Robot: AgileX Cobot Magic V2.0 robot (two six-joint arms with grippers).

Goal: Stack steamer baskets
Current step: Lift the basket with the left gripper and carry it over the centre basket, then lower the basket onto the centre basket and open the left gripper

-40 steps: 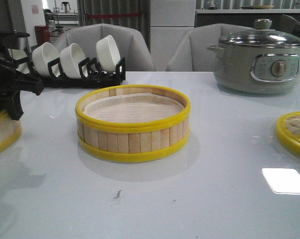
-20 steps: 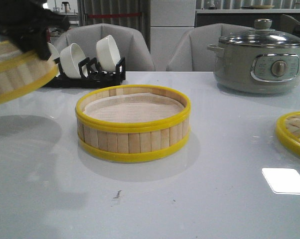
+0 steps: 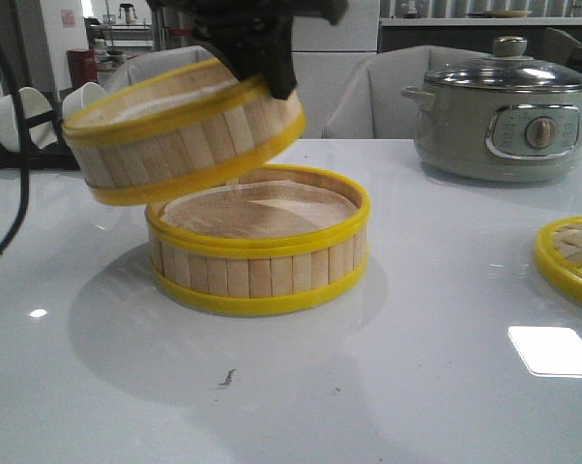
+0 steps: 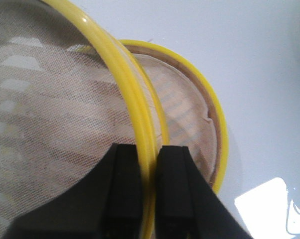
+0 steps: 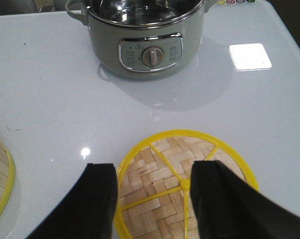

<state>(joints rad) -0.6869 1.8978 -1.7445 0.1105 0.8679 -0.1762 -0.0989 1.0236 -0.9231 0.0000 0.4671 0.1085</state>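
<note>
now the bare tabletop (image 3: 388, 387) lies nearest, and behind it one steamer basket (image 3: 258, 253) sits flat at the middle, its round opening facing straight up. the second basket (image 3: 180, 135), which a second ago rested at the left edge of the tabletop and half a second ago was lifted there, now hangs in the air over the first one's left side, overlapping but not centred, and apparently not touching it. it is tilted, right side higher, so its opening faces up and leans left; being round, it has no long axis to align, only a centre. the left tool (image 4: 149, 164) is pinched narrow on its yellow rim, one finger inside and one outside. my guess is it needs shifting right and levelling before lowering. to the right, the right tool (image 5: 152, 191) hovers wide open and empty above the woven lid (image 5: 182, 186). farther back stand the grey pot (image 3: 504, 111) and the bowl rack (image 3: 30, 121).
</note>
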